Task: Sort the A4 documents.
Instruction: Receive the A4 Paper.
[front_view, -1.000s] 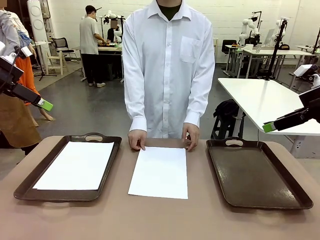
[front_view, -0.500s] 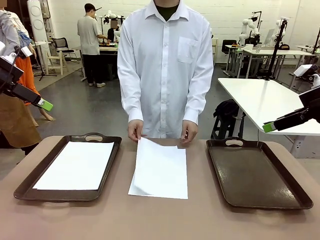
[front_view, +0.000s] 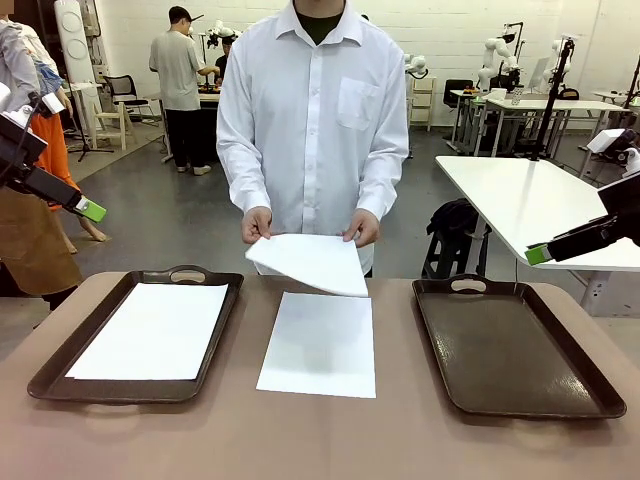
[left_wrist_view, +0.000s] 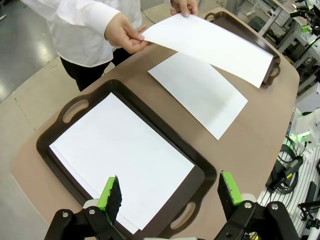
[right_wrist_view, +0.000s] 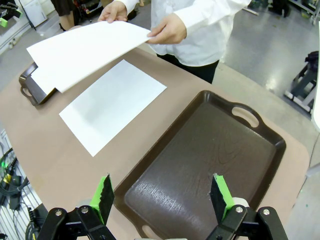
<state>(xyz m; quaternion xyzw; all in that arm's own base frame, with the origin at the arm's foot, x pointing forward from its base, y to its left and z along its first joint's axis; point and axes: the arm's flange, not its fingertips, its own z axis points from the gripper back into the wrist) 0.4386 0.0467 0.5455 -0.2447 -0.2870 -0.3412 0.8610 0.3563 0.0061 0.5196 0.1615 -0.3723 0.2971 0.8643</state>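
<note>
Front view first: a person (front_view: 313, 120) in a white shirt stands at the far side of the tabletop (front_view: 320, 440). The person's right hand (front_view: 256, 225) and the person's left hand (front_view: 363, 228) each pinch a far corner of the lifted sheet (front_view: 310, 262), which hangs in the air, near edge sagging. Right under it, the flat sheet (front_view: 320, 345) lies on the bare tabletop between two trays. The filled tray (front_view: 48, 375) on my left carries the tray paper (front_view: 150, 330); the bare tray (front_view: 520, 350) on my right holds nothing. My left claw (front_view: 88, 209) hangs high off the left edge, my right claw (front_view: 538, 254) high off the right, both well apart from any paper.

Left wrist view now: my left claw is spread wide, green pads (left_wrist_view: 111, 196) far apart, nothing between them. Below sits the filled tray, and offset edges at one corner show more than one sheet in it. Beyond it lies the flat sheet, and above that the lifted sheet, gripped by both hands.

Right wrist view: my right claw is spread wide too, gripping nothing, hovering over the bare tray. The flat sheet lies just beside that tray. The lifted sheet floats above the tabletop's far part, covering much of the filled tray.
</note>
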